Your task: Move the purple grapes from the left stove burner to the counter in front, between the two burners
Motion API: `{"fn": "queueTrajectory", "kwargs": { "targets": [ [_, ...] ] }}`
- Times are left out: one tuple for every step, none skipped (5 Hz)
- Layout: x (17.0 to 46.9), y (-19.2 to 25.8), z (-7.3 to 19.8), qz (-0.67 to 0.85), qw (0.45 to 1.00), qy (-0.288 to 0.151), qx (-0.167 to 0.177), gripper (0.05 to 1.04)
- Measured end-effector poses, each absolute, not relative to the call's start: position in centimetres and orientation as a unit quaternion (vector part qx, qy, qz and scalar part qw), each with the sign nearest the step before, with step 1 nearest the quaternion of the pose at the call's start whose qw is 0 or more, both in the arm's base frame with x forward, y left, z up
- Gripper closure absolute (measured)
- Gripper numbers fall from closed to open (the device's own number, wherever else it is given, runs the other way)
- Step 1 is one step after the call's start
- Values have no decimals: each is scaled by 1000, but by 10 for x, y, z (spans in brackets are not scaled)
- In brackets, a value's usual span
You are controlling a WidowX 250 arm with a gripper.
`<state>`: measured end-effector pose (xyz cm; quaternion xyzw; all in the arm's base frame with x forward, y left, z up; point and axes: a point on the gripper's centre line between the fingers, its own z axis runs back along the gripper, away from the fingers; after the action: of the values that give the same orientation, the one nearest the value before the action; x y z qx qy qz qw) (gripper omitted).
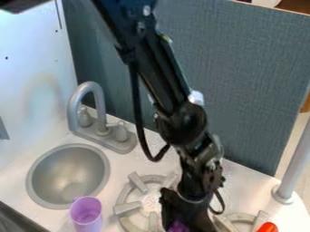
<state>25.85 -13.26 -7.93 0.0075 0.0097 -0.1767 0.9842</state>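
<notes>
The faucet [101, 113] stands behind the sink [68, 174], left of a burner [126, 209].

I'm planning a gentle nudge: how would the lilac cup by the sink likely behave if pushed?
The lilac cup is probably light for its size, since it looks hollow and open-topped. Taller than it is wide, it might tip if pushed near the rim. Its rounded side could let it roll once down.
</notes>
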Motion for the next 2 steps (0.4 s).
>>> {"fn": "queueTrajectory", "kwargs": {
  "targets": [
    [254,-130,-93,-176,984,25,17,279],
    [256,-129,-108,-174,984,39,24,279]
  ]
}}
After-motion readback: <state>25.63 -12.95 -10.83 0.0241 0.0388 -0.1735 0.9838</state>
